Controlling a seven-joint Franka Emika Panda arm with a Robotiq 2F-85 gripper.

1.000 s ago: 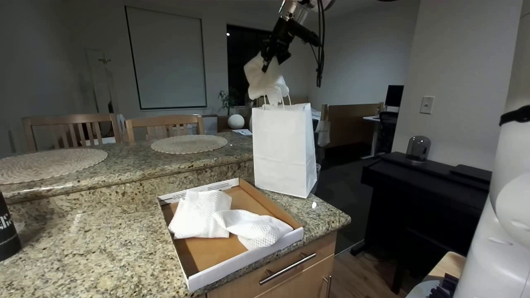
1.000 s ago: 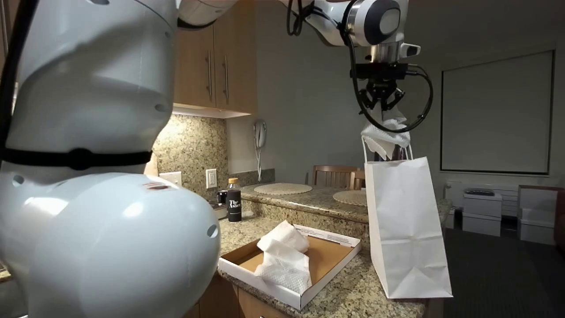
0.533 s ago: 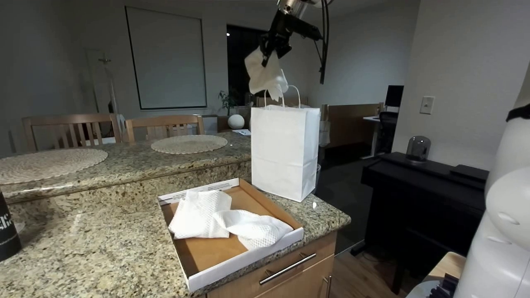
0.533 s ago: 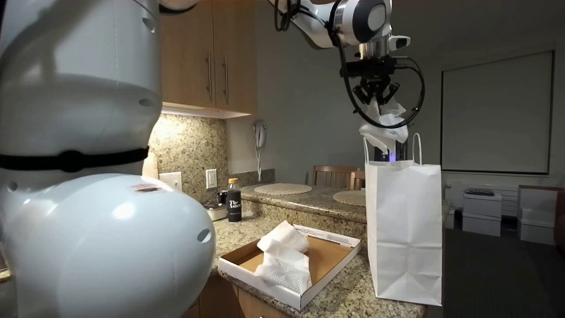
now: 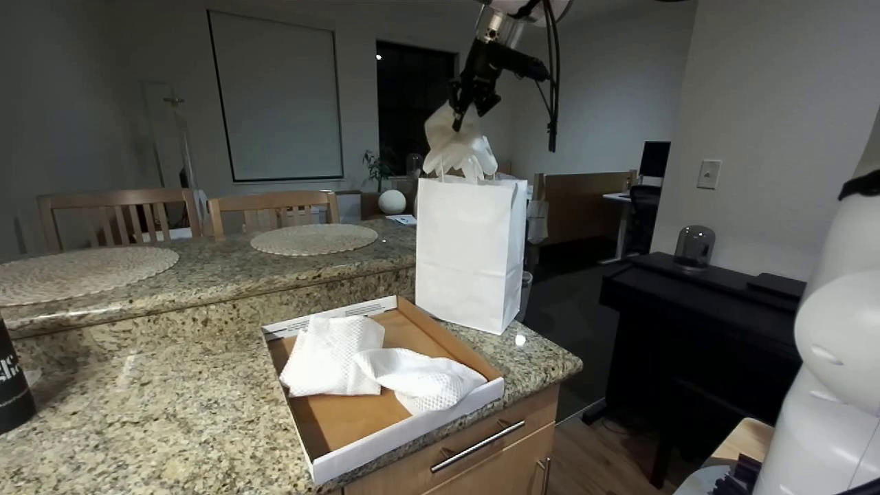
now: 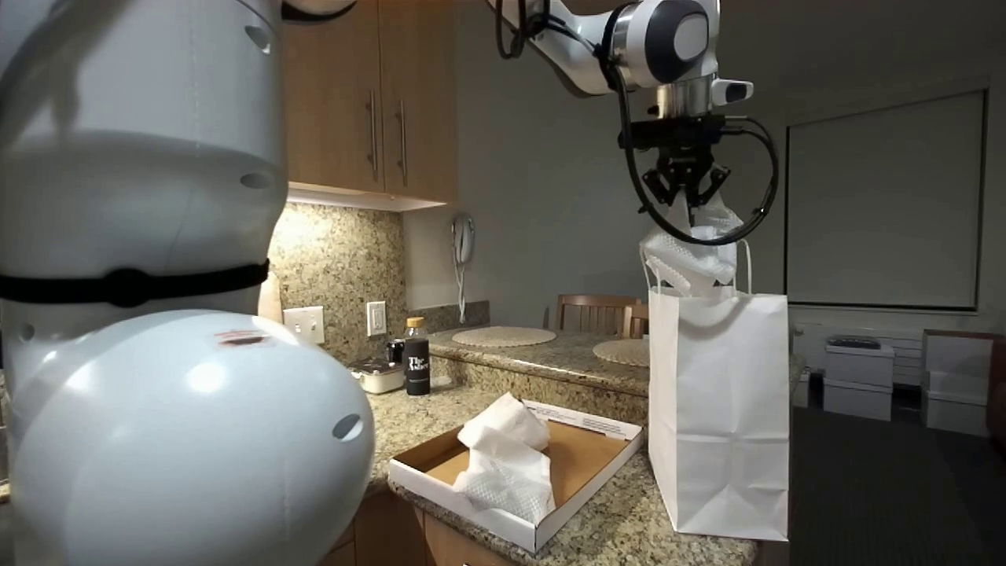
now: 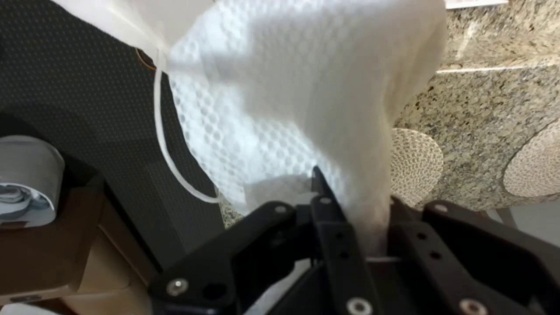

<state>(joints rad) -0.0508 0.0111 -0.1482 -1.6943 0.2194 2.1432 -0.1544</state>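
I hold my gripper (image 6: 690,206) high over the end of the kitchen counter (image 5: 158,412), with the black fingers (image 7: 336,236) turned down. My jaws are clamped on a white paper towel (image 7: 284,96), which shows many small round dimples. The fingers press its upper part between them, and the rest of it hangs loose under my jaws, in soft folds.

Directly below my jaws stands a white paper bag (image 5: 467,254), upright, with its mouth turned up to me. The lower edge of the towel reaches this mouth, between the cord handles (image 7: 159,118); how deep it goes inside, if it goes inside at all, I cannot tell. One of these handles, in the wrist view, makes a curve to the left of my fingers.

Lower than my jaws and off to one side, just beside the bag, lies a shallow cardboard tray (image 5: 408,432) with white walls and a brown bottom. In it rest more white sheets (image 5: 333,357), also dimpled and quite crumpled, well apart from my fingers. In the wrist view, to the right of my jaws and below them, I see two round woven placemats (image 7: 415,162); they lie on the raised ledge (image 5: 213,260) of the counter, and one is partly hidden by the towel. Farther from my jaws, beyond the tray in an exterior view, a dark bottle (image 6: 417,369) with an orange cap stands on the counter
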